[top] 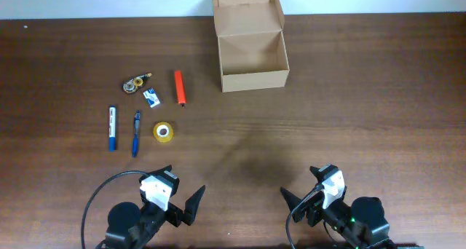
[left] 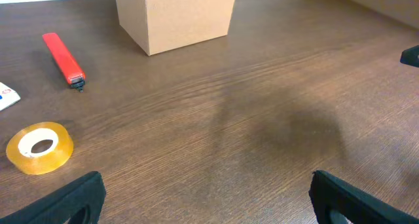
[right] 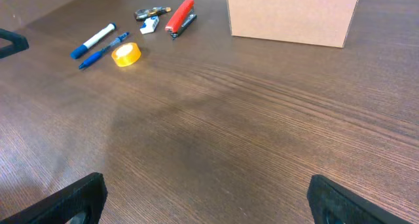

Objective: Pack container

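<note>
1. Cardboard container [top: 251, 56] sits at the far edge, lid flapped back, empty for loading.
2. My left claw [top: 180, 187] and right claw [top: 304, 185] gape wide, gripping nothing, well short of the tape roll [top: 164, 131].

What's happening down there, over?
Left gripper open, right gripper open, both empty. Cardboard box lid up, nothing inside. Tape roll, blue pen unpacked. Nothing blocking.

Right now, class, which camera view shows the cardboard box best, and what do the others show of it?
The overhead view: it looks straight down into the open cardboard box, showing its flap lid and empty inside. The left wrist view shows mostly two outer walls, top cropped; the right wrist view shows one plain wall.
</note>
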